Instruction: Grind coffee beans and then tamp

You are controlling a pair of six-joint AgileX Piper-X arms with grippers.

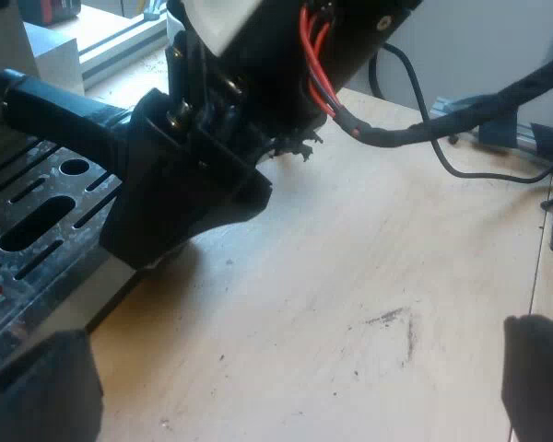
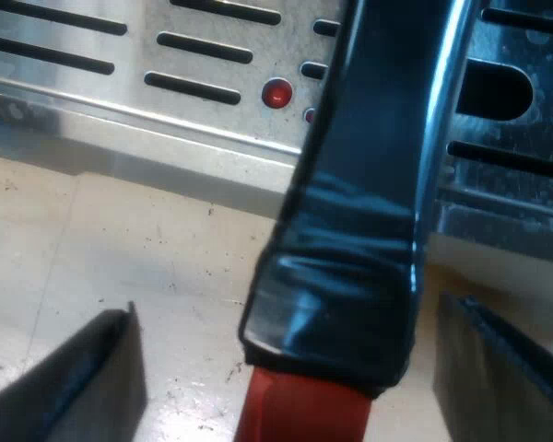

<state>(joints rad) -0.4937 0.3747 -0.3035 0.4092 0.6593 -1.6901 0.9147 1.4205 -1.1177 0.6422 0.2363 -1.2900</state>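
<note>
Holder handle (image 2: 350, 230) straddled by open right hand (image 2: 286, 313), left hand (image 1: 290, 331) open low over table (image 1: 369, 258)

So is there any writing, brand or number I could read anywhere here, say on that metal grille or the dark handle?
No text can be read anywhere.
On the metal grille: only slots and a small red dot, no letters or numbers.
On the dark handle and its red end: no label or brand.
On the wooden table: only dark specks and scuffs, no writing.
</note>
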